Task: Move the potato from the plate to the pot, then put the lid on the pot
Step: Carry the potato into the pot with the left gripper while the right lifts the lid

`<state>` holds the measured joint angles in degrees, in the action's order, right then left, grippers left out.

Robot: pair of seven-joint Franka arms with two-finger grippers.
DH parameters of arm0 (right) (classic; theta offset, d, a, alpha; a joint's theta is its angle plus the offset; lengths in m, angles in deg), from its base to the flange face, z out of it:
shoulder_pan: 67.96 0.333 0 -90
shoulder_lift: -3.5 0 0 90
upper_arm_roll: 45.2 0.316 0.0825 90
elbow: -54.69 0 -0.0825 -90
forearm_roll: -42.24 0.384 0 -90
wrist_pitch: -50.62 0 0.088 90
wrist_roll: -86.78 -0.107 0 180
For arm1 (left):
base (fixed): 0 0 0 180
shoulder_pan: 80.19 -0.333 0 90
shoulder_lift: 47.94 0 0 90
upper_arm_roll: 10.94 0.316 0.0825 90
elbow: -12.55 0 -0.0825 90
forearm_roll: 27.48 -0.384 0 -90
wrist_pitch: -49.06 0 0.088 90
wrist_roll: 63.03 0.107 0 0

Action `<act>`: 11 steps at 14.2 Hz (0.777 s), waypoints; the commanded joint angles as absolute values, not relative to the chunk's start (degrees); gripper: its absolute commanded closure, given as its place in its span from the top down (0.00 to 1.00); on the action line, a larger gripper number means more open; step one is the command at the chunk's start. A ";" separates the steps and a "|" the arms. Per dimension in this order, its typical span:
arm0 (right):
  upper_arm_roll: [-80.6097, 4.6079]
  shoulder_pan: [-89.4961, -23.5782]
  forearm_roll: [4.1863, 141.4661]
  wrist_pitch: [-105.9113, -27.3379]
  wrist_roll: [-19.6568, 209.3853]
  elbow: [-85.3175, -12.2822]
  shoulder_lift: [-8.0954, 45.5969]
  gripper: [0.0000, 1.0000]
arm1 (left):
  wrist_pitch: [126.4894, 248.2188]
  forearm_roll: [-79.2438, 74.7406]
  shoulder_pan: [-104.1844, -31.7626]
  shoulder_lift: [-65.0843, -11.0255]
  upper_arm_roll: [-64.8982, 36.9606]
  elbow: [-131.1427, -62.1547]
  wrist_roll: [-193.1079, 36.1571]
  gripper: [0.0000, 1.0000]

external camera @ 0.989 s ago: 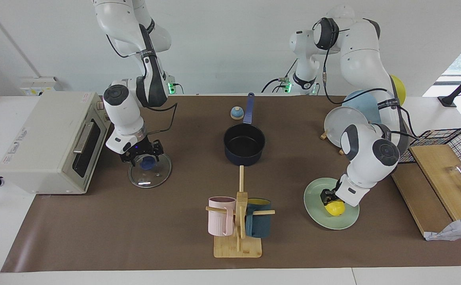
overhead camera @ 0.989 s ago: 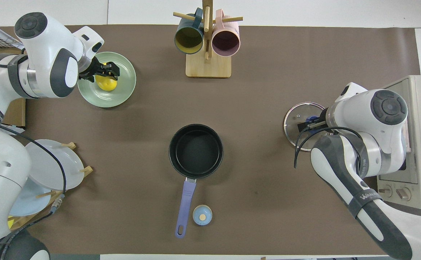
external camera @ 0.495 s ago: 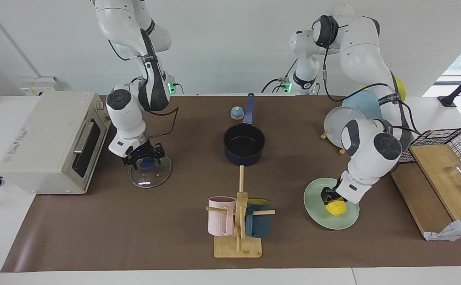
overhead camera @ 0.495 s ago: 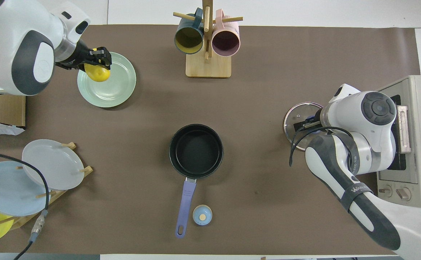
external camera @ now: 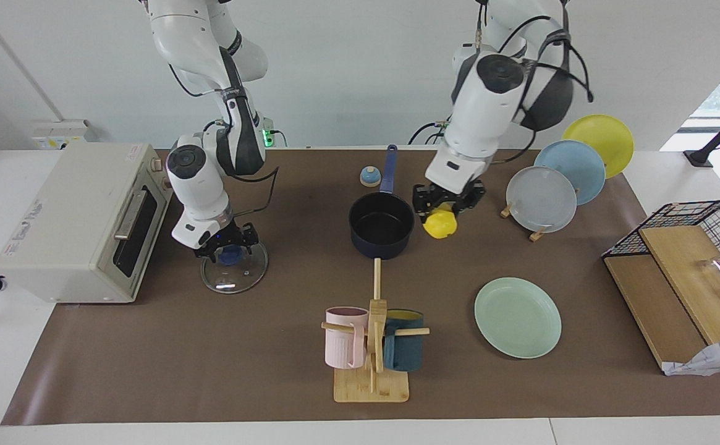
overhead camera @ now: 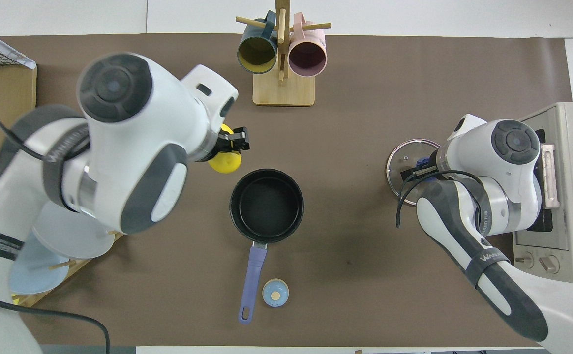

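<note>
My left arm (overhead camera: 134, 147) hides most of the potato (overhead camera: 225, 163) overhead; my right gripper (external camera: 228, 245) covers the lid's knob (external camera: 231, 254).

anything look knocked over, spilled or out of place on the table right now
Nothing stands out. The pot sits upright and empty, the plate lies flat and bare, and the lid lies flat by the toaster oven under the right gripper. The left gripper holds the potato in the air beside the pot.

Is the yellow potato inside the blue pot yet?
No, the potato hangs in the left gripper just beside the pot, whose black inside shows nothing in it.
</note>
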<state>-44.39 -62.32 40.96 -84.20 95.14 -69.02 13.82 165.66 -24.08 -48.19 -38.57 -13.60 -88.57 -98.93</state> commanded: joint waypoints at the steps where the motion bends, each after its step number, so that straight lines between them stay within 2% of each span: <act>1: -44.15 -62.86 42.24 -83.32 97.50 -68.80 13.34 0.93 | 174.64 -23.70 -42.24 -42.77 -12.17 -101.43 -103.18 0.00; 4: -44.15 -62.78 42.15 -83.41 97.59 -68.45 13.43 0.84 | 180.70 -24.40 -40.21 -41.09 -12.08 -105.48 -104.16 0.00; 8: -44.06 -62.95 42.24 -82.71 98.37 -68.01 13.43 0.60 | 188.27 -26.68 -38.45 -38.81 -12.00 -110.23 -106.27 0.00; 10: -44.06 -62.78 42.24 -78.43 98.38 -65.21 13.43 0.45 | 189.85 -29.31 -37.65 -36.61 -12.08 -110.23 -109.07 0.00; 11: -44.06 -62.69 42.15 -76.40 98.21 -63.80 13.43 0.43 | 190.47 -30.28 -37.65 -35.64 -12.08 -110.23 -109.35 0.00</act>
